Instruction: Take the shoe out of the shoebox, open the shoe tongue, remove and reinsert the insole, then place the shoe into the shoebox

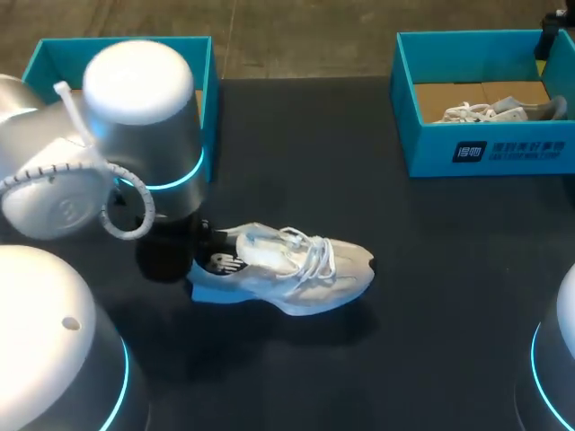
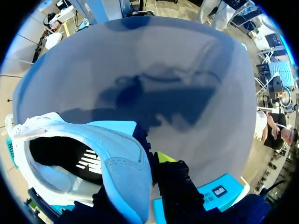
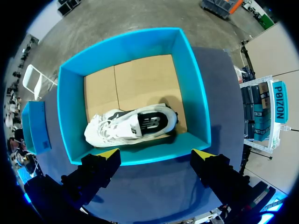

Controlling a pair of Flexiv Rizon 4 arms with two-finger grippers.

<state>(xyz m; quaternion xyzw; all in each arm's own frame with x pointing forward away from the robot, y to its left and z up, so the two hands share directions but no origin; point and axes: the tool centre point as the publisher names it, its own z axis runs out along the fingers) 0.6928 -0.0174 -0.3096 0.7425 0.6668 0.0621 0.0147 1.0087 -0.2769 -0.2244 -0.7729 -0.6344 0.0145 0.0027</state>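
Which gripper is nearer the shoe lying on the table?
Left. The left gripper clamps the heel of the shoe; the right gripper hangs open above the far shoebox, well away from it.

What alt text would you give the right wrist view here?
A white shoe rests on the cardboard floor of an open blue shoebox. The right gripper, its fingers open and empty, hangs above the box's near wall.

White shoe (image 1: 287,265), teal shoebox (image 1: 490,154)
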